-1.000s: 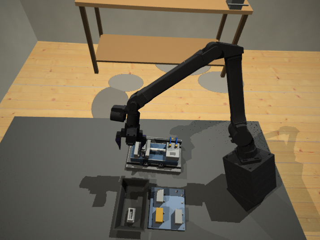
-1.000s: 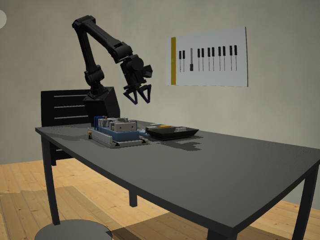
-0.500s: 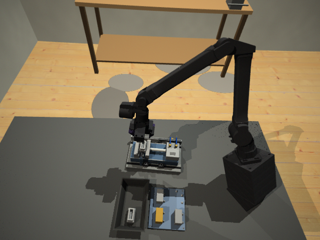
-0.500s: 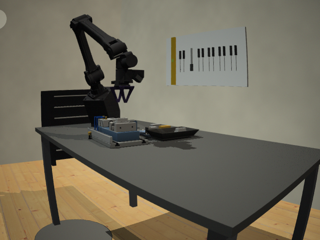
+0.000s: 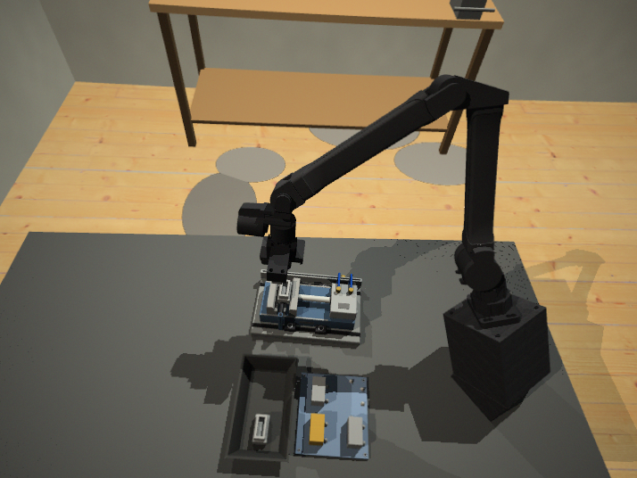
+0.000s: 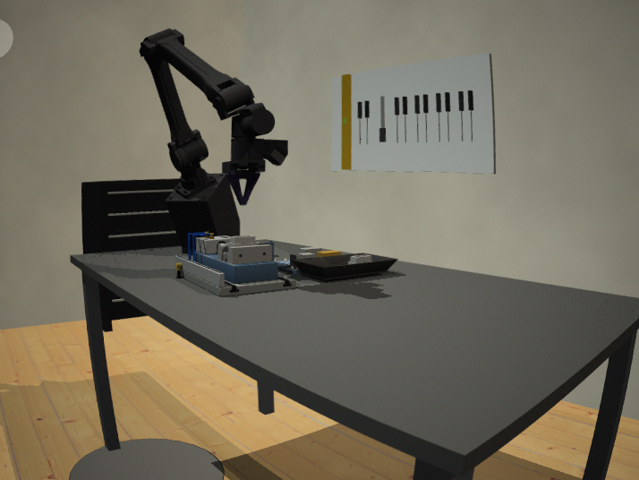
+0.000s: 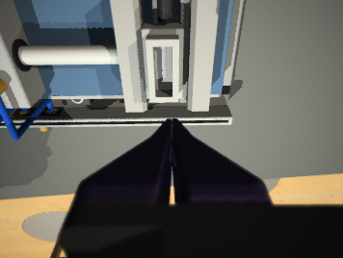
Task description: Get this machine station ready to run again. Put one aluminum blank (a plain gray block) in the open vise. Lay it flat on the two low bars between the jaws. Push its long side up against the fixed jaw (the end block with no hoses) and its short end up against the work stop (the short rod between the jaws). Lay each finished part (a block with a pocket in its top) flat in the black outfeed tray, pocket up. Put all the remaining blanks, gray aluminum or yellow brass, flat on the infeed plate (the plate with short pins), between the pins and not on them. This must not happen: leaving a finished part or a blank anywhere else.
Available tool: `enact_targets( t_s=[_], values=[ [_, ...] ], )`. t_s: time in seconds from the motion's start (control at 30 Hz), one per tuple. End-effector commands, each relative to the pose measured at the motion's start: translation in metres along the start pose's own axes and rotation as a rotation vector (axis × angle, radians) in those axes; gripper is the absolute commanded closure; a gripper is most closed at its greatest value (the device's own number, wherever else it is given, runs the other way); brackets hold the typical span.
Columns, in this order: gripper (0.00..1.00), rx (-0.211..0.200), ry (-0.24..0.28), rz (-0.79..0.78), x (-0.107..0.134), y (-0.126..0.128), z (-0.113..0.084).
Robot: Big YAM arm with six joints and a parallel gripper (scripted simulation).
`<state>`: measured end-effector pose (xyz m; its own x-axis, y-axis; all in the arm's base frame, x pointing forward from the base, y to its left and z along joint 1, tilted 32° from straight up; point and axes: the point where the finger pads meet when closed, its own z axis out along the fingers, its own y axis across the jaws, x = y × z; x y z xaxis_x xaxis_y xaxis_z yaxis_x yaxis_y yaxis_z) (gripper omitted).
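Wooden workbench (image 5: 318,14) with lower shelf (image 5: 318,97), behind the table. Gray floor discs (image 5: 250,164) (image 6: 147,462). Wall-mounted white panel (image 6: 418,150) bearing a yellow strip (image 6: 345,144) and a row of dark-handled tools (image 6: 404,106).

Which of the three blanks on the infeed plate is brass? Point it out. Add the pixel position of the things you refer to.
The yellow brass blank (image 5: 317,429) (image 6: 328,253), nearest the outfeed tray's (image 5: 292,411) (image 6: 330,270) lower end in the top view; the other two are gray.

The top view looks steeply down over the whole table (image 5: 128,309) (image 6: 361,330); the exterior looks across it from a far corner. The wrist view peers closely down at the vise (image 5: 309,309) (image 6: 234,263) (image 7: 164,63), which all three share
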<state>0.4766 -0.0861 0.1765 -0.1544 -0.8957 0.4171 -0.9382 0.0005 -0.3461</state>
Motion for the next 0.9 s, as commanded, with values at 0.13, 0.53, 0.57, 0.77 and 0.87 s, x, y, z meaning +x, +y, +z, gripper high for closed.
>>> enact_targets(
  t_s=[0.13,0.53,0.57,0.77,0.87],
  values=[
    [1.0,-0.046,0.005,0.0,-0.0001,0.0133,0.0142],
    [1.0,-0.047,0.005,-0.001,-0.0002,0.0133,0.0145],
    [1.0,-0.047,0.005,-0.001,-0.0002,0.0133,0.0145],
    [1.0,-0.047,0.005,-0.001,-0.0003,0.0133,0.0146],
    [0.36,-0.047,0.005,-0.001,-0.0003,0.0133,0.0146]
  ],
)
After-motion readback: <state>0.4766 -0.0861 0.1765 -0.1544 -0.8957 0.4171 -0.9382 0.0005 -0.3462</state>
